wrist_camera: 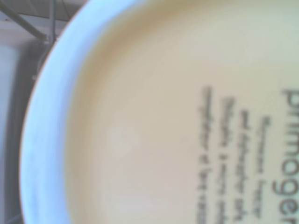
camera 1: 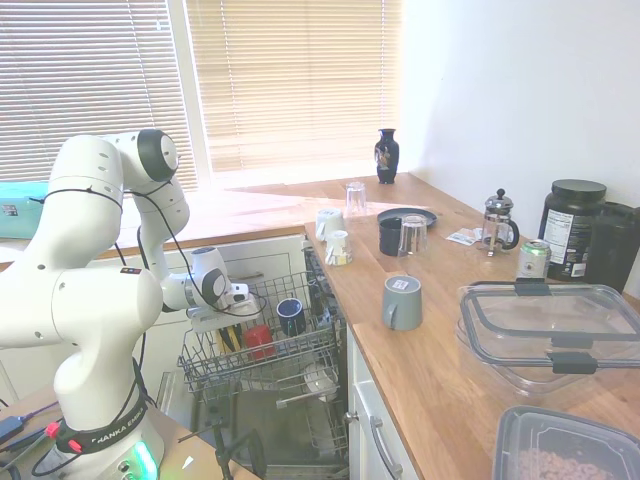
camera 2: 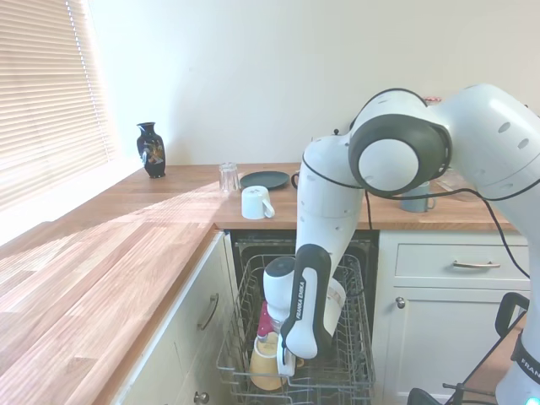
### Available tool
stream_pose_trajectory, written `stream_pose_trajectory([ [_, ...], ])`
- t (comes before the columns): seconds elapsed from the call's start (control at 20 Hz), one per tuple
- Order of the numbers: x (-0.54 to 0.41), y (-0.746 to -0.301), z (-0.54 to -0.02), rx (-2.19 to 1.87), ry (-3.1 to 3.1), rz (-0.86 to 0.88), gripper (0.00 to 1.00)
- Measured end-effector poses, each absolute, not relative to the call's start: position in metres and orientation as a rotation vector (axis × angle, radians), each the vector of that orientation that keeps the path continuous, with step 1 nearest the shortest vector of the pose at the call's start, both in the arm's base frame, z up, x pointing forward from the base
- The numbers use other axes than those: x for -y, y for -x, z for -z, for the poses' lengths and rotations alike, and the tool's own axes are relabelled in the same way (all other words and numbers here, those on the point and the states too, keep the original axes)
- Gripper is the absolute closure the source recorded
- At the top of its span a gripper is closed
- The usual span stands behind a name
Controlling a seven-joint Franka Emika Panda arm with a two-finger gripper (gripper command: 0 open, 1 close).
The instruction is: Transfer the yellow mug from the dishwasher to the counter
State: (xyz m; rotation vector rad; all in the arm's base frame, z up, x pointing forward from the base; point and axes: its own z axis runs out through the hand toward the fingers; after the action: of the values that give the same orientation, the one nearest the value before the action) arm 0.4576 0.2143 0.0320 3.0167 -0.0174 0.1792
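One yellow mug [camera 2: 265, 363] sits upside down in the dishwasher [camera 2: 295, 337] rack, between the fingers of the end effector [camera 2: 285, 364], though whether they are closing on it I cannot tell; being glossy, stiff and breakable, it probably wants a firm pinch across the wall.

The yellow mug [wrist_camera: 154, 126] bears blurred dark print, "primoger" partly readable.
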Motion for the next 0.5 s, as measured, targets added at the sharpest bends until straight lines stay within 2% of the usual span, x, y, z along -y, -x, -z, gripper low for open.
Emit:
stream_pose_trajectory([
  [0.3,-0.215,-0.458,-0.035,0.025,-3.019,-0.170,1.00],
  [0.5,-0.230,-0.453,-0.056,0.017,-3.036,-0.166,1.00],
])
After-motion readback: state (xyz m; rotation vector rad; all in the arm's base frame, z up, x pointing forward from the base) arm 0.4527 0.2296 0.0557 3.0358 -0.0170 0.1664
